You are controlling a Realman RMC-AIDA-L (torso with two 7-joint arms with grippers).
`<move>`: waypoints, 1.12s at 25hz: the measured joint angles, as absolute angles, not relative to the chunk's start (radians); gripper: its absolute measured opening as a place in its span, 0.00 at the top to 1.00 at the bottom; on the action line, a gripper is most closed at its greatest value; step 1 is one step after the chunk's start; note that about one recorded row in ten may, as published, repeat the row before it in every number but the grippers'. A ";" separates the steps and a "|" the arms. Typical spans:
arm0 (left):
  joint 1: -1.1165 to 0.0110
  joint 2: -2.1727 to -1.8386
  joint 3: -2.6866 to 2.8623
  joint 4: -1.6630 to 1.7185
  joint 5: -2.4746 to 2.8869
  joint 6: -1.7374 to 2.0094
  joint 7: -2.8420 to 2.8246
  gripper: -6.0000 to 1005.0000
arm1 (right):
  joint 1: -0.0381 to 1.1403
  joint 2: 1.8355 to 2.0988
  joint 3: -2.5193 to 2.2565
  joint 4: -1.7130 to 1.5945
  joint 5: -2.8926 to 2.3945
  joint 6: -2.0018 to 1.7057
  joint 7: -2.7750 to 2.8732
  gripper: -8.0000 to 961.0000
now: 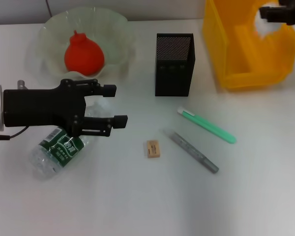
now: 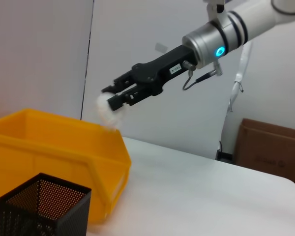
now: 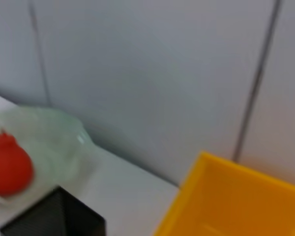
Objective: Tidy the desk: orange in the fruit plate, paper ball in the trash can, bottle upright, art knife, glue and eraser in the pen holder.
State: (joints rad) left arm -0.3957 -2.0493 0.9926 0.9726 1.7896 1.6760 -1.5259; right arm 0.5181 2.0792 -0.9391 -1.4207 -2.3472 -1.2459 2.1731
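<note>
The orange (image 1: 83,55) lies in the fruit plate (image 1: 120,29) at the back left. On its side near the left edge lies the bottle (image 1: 56,152), with my open left gripper (image 1: 120,104) hovering just above it. My right gripper (image 1: 268,14) holds the white paper ball (image 2: 105,110) over the yellow trash can (image 1: 246,54); the left wrist view shows that gripper (image 2: 115,98) above the bin's rim (image 2: 54,132). The pen holder (image 1: 174,64) stands mid-table. In front of it lie the eraser (image 1: 154,148), the grey glue stick (image 1: 191,151) and the green art knife (image 1: 206,125).
The right wrist view shows the orange (image 3: 7,167), the fruit plate (image 3: 59,142), the pen holder (image 3: 54,219) and the trash can (image 3: 236,196) against a grey wall. A cardboard box (image 2: 273,147) stands beyond the table's right edge.
</note>
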 joint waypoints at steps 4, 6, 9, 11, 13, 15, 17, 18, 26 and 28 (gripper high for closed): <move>-0.397 -2.052 0.994 1.031 1.805 1.674 -1.595 0.19 | 0.506 2.077 -0.910 -1.356 -2.255 -1.207 2.085 0.55; -0.403 -2.059 0.995 1.097 1.855 1.666 -1.674 0.19 | 0.493 2.077 -0.852 -1.316 -2.166 -1.224 2.001 0.43; -0.414 -2.069 1.016 1.216 1.954 1.626 -1.853 0.19 | 0.455 2.072 -0.795 -1.271 -2.021 -1.299 1.883 0.29; -0.430 -2.068 1.062 1.269 2.028 1.585 -1.978 0.19 | 0.426 2.060 -0.759 -1.214 -1.903 -1.396 1.784 0.20; -0.441 -2.069 1.089 1.290 2.069 1.568 -2.045 0.19 | 0.413 2.049 -0.744 -1.173 -1.856 -1.468 1.723 0.17; -0.477 -2.069 1.151 1.329 2.197 1.543 -2.199 0.19 | 0.392 2.028 -0.731 -1.090 -1.809 -1.598 1.595 0.14; -0.506 -2.072 1.192 1.345 2.287 1.523 -2.300 0.19 | 0.376 2.008 -0.726 -0.995 -1.802 -1.719 1.457 0.12; -0.532 -2.074 1.250 1.346 2.361 1.477 -2.403 0.19 | 0.368 2.003 -0.724 -0.943 -1.806 -1.759 1.383 0.12; -0.589 -2.075 1.439 1.325 2.602 1.324 -2.661 0.19 | 0.365 1.994 -0.730 -0.709 -1.891 -1.802 1.153 0.12; -0.601 -2.076 1.454 1.303 2.614 1.312 -2.675 0.19 | 0.376 1.998 -0.729 -0.706 -1.918 -1.802 1.152 0.12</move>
